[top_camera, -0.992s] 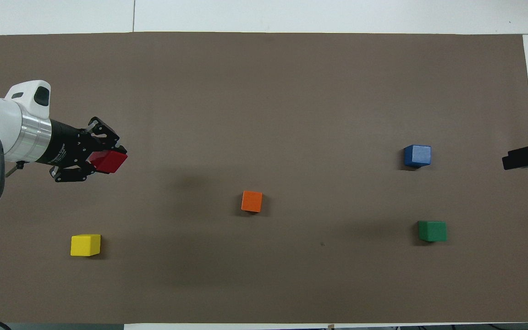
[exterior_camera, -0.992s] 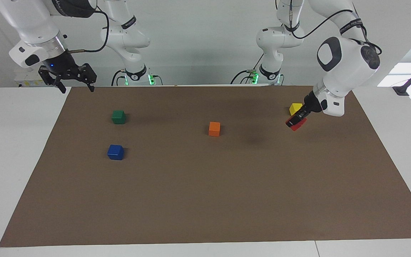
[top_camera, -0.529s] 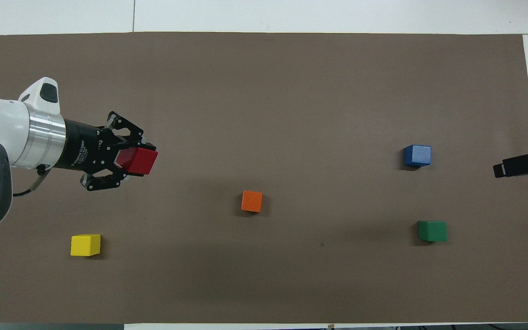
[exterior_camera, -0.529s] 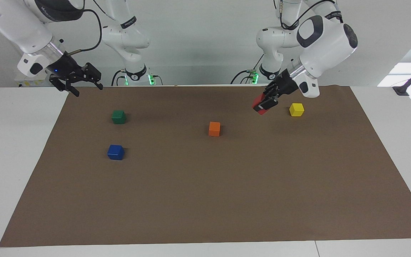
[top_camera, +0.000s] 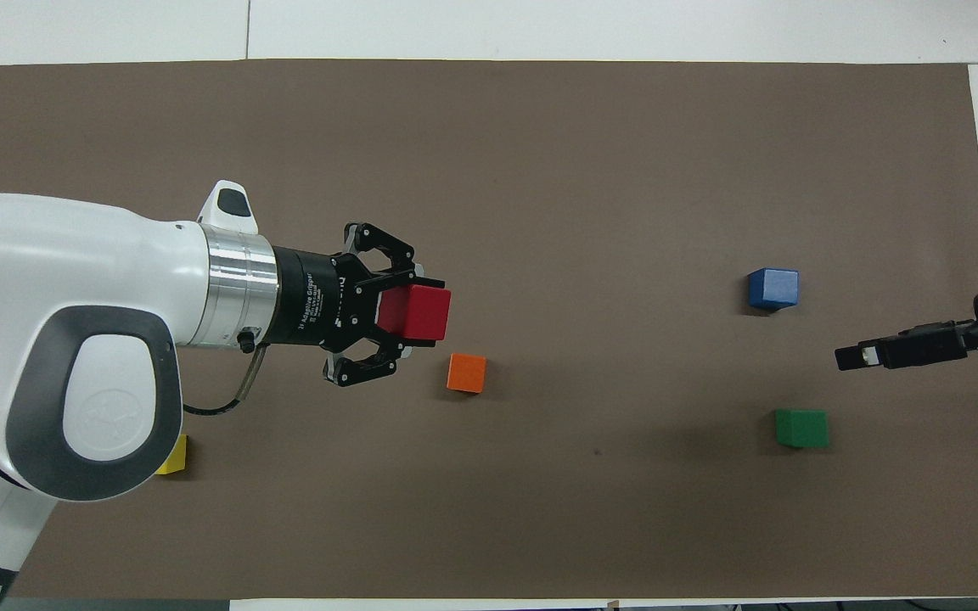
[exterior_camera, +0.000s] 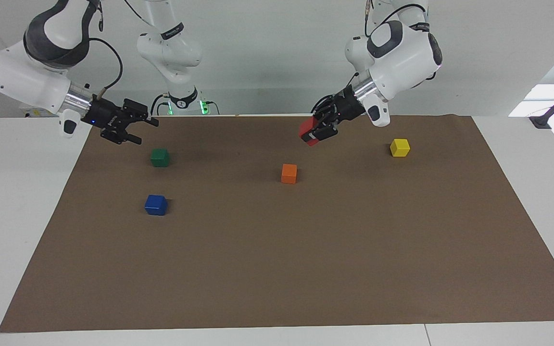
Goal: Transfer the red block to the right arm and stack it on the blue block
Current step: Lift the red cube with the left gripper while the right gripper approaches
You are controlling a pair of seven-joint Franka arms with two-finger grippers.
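Observation:
The red block [exterior_camera: 308, 130] [top_camera: 415, 311] hangs in the air, with my left gripper [exterior_camera: 313, 132] [top_camera: 423, 312] shut on it, over the mat close to the orange block [exterior_camera: 289, 173]. The gripper slants down and points toward the right arm's end. The blue block [exterior_camera: 156, 204] [top_camera: 772, 288] sits on the mat at the right arm's end. My right gripper [exterior_camera: 145, 131] [top_camera: 859, 356] is open and empty. It slants down over the mat's edge by the green block [exterior_camera: 159, 157] and points toward the middle.
A brown mat [exterior_camera: 277, 269] covers the table. The green block [top_camera: 800, 427] lies nearer to the robots than the blue one. An orange block [top_camera: 466, 372] sits mid-mat. A yellow block [exterior_camera: 399, 147] [top_camera: 173, 454] rests at the left arm's end, partly hidden under the left arm in the overhead view.
My left gripper has carried the red block up from beside the yellow block toward the middle of the table. My right gripper has turned to a slant and come in over the mat's edge.

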